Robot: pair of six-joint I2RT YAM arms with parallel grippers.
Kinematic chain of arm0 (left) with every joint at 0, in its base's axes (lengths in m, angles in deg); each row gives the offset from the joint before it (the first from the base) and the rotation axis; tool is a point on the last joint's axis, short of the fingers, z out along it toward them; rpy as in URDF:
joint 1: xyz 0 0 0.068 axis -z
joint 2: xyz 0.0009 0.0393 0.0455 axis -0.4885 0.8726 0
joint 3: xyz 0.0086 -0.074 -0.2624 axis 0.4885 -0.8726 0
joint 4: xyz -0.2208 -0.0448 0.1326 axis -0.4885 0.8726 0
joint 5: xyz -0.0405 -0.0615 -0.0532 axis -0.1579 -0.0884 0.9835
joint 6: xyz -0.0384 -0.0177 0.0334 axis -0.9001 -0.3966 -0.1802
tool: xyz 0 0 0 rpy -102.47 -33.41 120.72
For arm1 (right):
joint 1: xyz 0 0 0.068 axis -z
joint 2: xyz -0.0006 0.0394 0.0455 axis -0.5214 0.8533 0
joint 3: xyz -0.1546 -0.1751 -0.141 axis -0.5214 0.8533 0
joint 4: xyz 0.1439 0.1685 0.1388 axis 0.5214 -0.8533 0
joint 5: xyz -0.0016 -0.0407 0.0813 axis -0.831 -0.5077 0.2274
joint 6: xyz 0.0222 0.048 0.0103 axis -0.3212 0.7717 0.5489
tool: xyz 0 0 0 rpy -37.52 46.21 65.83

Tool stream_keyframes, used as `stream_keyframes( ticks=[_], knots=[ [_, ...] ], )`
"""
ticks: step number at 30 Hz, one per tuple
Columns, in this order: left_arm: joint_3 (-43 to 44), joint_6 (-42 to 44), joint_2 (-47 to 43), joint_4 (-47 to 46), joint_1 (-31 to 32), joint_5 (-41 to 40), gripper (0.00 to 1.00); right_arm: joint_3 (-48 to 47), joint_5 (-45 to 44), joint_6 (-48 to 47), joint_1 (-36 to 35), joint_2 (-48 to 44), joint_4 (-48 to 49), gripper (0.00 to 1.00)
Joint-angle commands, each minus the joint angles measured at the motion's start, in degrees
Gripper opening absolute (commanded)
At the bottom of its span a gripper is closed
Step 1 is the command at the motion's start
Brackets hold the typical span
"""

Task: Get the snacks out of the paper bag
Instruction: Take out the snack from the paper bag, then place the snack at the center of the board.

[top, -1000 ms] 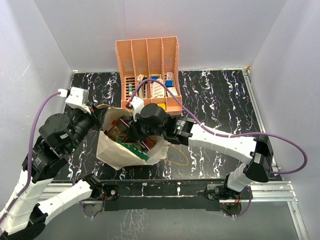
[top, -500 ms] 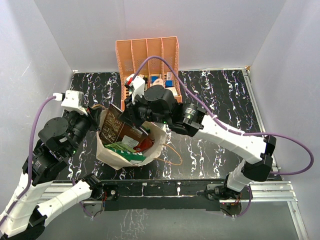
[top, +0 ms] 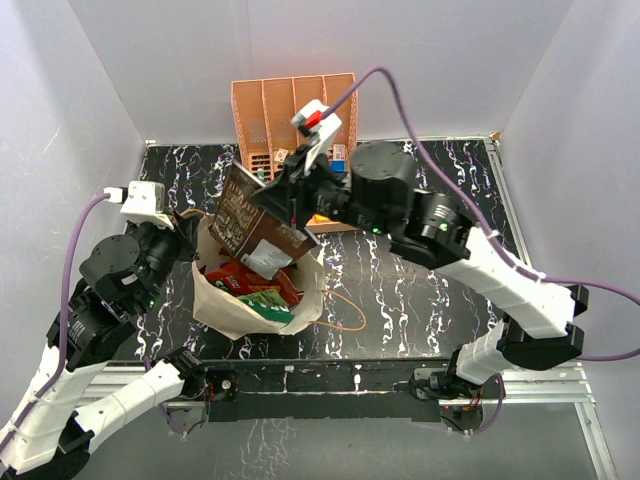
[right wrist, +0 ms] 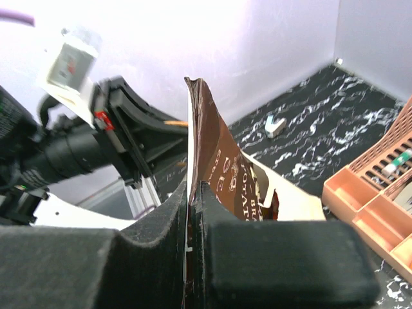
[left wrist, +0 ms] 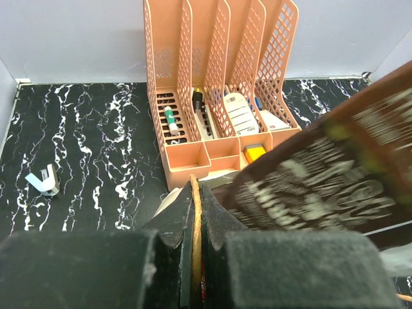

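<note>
**Top external view**
- Peach slotted organizer (top: 295,100): stands at the back of the black marbled table (top: 430,260). I use it as my reference.
- Paper bag (top: 225,312): just in front of the organizer's left half, mouth open upward.
- In the bag I see a red packet and a green packet.
- Loose cord handle (top: 345,312): lies on the table in front of the organizer's right half.
- Right gripper (top: 283,200): directly in front of the organizer, pinching a brown snack packet (top: 245,215). The packet is tilted over the bag's mouth.
- Left gripper (top: 193,226): at the bag's rim, front-left of the organizer. I cannot tell its grip from this view.

**Left wrist view**
- Left gripper (left wrist: 195,215): jaws pressed together on a thin tan cord handle (left wrist: 195,193).
- The organizer (left wrist: 219,96) is straight ahead, with small boxes and bottles in its slots.
- The brown packet (left wrist: 322,187) is blurred, in front of the organizer's right end.
- A small white-and-blue item (left wrist: 44,180) lies well to the organizer's left.

**Right wrist view**
- Right gripper (right wrist: 191,193): jaws clamped on the edge of the brown packet (right wrist: 222,170), which stands upright.
- The bag's pale inner wall (right wrist: 293,199) shows behind the packet, between it and the organizer (right wrist: 373,187).
</note>
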Motion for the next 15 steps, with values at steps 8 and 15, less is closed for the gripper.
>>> stream_keyframes(
  ticks=[8,15],
  knots=[
    [0.18,1.19,-2.03,-3.3,-0.24,-2.83,0.0,-1.93,-23.89,-8.98,0.12,-14.78,5.0,0.07],
    [1.96,1.67,-1.68,-2.7,-0.24,-1.03,0.0,20.39,-55.47,-23.72,0.09,-22.66,13.56,0.07]
  ],
)
